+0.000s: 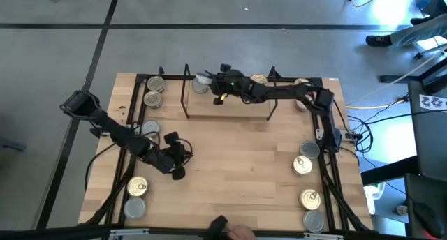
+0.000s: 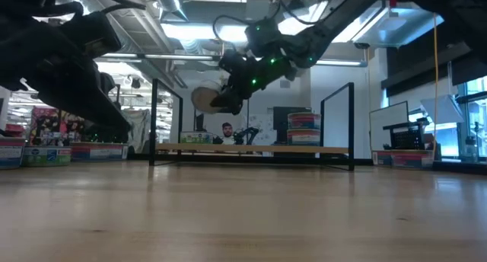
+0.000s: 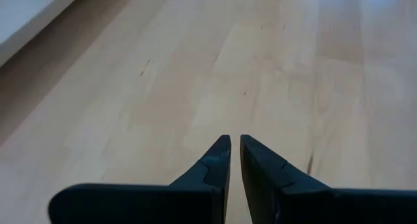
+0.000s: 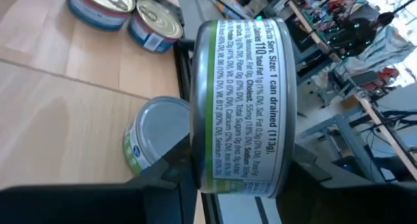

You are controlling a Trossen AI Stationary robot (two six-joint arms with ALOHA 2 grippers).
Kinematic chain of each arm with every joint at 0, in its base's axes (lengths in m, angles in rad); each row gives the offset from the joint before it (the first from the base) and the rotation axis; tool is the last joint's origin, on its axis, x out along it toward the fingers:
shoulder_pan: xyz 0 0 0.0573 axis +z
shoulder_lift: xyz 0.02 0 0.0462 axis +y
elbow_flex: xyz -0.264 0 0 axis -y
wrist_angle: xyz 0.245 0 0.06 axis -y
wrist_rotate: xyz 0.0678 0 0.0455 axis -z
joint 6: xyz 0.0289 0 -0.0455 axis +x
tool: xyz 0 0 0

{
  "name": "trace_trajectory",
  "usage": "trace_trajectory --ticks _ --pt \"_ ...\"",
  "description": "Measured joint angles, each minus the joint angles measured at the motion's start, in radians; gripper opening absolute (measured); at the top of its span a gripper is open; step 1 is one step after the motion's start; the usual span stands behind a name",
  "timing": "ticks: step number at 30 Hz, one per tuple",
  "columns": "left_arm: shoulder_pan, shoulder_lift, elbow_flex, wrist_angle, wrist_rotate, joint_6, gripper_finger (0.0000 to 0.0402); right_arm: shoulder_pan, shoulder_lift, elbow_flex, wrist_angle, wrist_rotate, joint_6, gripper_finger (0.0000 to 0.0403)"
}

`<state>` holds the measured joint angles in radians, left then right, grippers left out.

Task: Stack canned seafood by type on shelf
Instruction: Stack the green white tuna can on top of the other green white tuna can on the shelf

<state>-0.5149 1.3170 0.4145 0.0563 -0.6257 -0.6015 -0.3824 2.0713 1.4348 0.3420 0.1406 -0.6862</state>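
**Right gripper carries a tin above the shelf**

While the left arm waits over the front-left part of the large wooden tabletop [image 1: 230,149], the right gripper [image 4: 242,168] is clamped on a small flat round tin with a green-edged white printed label [image 4: 241,107], turned on its edge, one dark finger pressed against each flat face. Seen from overhead, this gripper hangs above the left end of the low black-wire shelf with the light wooden board [image 1: 230,106], at the far side of the table; the level view shows the tin lifted clear of the board. Just beside it a silver-topped tin with a green label [image 4: 156,139] lies on the board. Two gold-lidded tins with blue labels [image 4: 127,9] sit farther off by the table's far-left corner. More tins stand along the left and right table edges. The left gripper [image 3: 234,146] has its fingers nearly together, only a thin slit between the tips, holding nothing and pointing at bare wood
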Motion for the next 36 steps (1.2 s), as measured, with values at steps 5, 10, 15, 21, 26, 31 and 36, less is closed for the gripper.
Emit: trace_trajectory --ticks 5,10,15,21,26,31,36 --pt "0.027 0.0 0.0 -0.001 0.0 0.024 0.0033 0.001 0.067 0.13 -0.135 0.009 0.006 0.0144" --pt "0.039 0.0 0.0 -0.001 0.0 0.032 0.0033 0.002 0.147 0.303 -0.308 0.093 0.025 0.0144" --pt "0.039 0.0 0.0 -0.001 0.0 0.032 0.0033 -0.006 0.192 0.371 -0.347 0.105 0.031 0.0144" --pt "0.037 0.0 0.0 -0.002 0.0 0.033 0.0033 -0.012 0.214 0.371 -0.351 0.111 0.026 0.0145" --pt "0.036 0.0 0.0 -0.002 0.0 0.033 0.0033 -0.019 0.219 0.371 -0.347 0.104 0.031 0.0158" --pt "0.036 0.0 0.0 -0.002 0.0 0.028 0.0033 -0.025 0.219 0.371 -0.344 0.111 0.026 0.0158" --pt "0.036 0.0 0.0 -0.002 0.0 0.028 0.0033 -0.024 0.219 0.372 -0.352 0.111 0.026 0.0174"
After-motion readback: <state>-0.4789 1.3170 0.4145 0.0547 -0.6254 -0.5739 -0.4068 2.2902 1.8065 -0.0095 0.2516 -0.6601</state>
